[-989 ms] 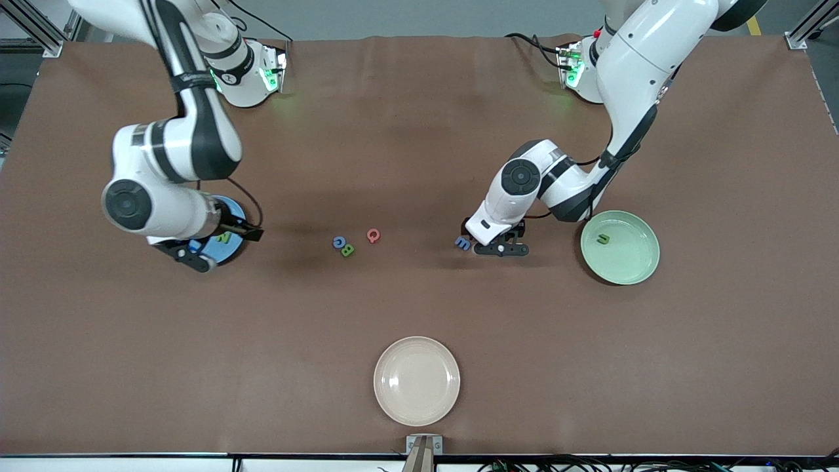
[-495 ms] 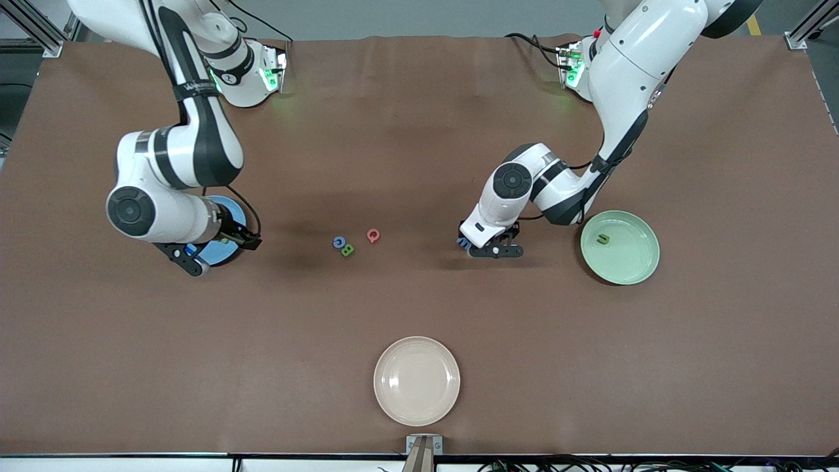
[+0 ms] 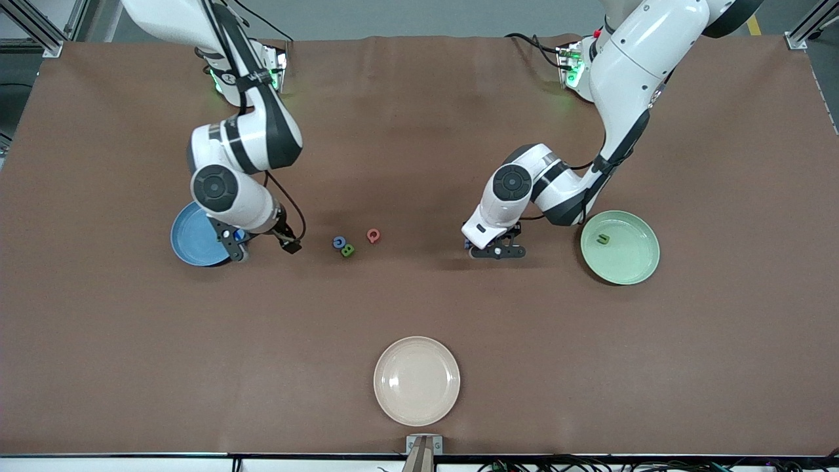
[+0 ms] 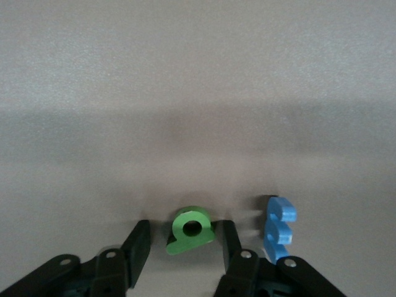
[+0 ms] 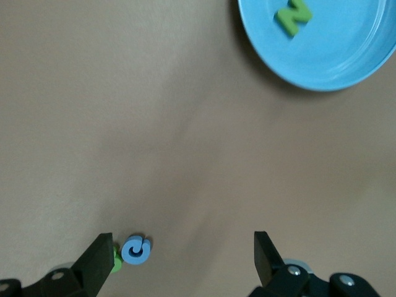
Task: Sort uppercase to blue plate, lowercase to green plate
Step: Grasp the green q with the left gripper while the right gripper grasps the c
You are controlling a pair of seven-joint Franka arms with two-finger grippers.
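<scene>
**Worktop** [image 3: 419, 131]: brown, carrying three plates and loose foam letters.

**Blue plate** [image 3: 190, 236]: toward the right arm's end, partly covered by that arm in the front view. The right wrist view shows a green N [image 5: 293, 15] lying in it.

**Green plate** [image 3: 629, 262]: toward the left arm's end. One green u/n [image 3: 602, 239] lies inside, near the rim.

**Cream plate** [image 3: 417, 381]: nearest the front camera, mid-worktop.

**Capitals on the worktop:** blue G [image 3: 339, 242] and green B [image 3: 348, 250] touching each other, with the B slightly nearer the camera. Pink-red Q [image 3: 373, 235] lies near them, apart, toward the left arm's end.

**Lowercase on the worktop:** green b/q [image 4: 190, 230] and blue m [image 4: 279, 228], lying between the Q and the green plate.

**Left hand** [image 3: 496, 249]: down at the worktop, fingers half spread around the b/q. The letter sits between them with a slim gap on at least one side, so it is not pinched. The m lies just outside one finger.

**Right hand** [image 3: 261, 248]: over bare worktop between the blue plate and the G, fingers spread wide, nothing between them.
</scene>
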